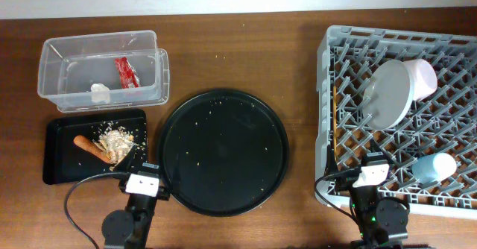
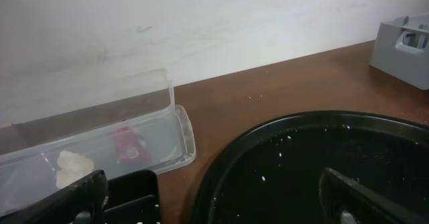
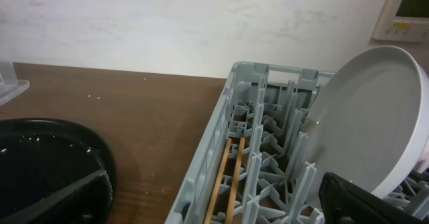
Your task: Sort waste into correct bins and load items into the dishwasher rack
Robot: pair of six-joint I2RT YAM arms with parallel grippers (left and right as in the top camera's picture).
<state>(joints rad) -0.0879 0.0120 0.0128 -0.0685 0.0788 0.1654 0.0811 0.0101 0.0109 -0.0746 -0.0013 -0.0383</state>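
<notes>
Containers, overhead view:
- Clear tub (image 1: 104, 70), far left: holds the red wrapper (image 1: 126, 72) and the white tissue (image 1: 100, 92), lying apart on its floor.
- Black rectangular tray (image 1: 59, 141), just in front of the tub: holds the carrot (image 1: 89, 145) touching the heap of food scraps (image 1: 118, 141) at its right half.
- Round black tray (image 1: 223, 152), centre: only pale crumbs scattered over it.
- Dishwasher rack (image 1: 328, 92), right: grey plate (image 1: 391, 94) stands tilted on edge among the pegs; white-pink bowl (image 1: 421, 77) sits right behind it, partly covered by it. Light blue cup (image 1: 436, 167) lies on its side near the near-right corner. Two chopsticks (image 1: 335, 115) lie side by side along the rack's left wall, also seen in the right wrist view.

Writing: the wrapper's print is too small to read. A wall unit with a display (image 3: 409, 9) shows in the right wrist view; its characters are illegible.

Grippers: left gripper (image 2: 213, 177) has fingers spread wide, holding nothing, over the near-left rim of the round tray. Right gripper (image 3: 214, 177) is likewise spread and unloaded, at the rack's near-left corner.

Limits: the rack's right edge is cut off overhead. The tub contents look blurred through its wall in the left wrist view.
</notes>
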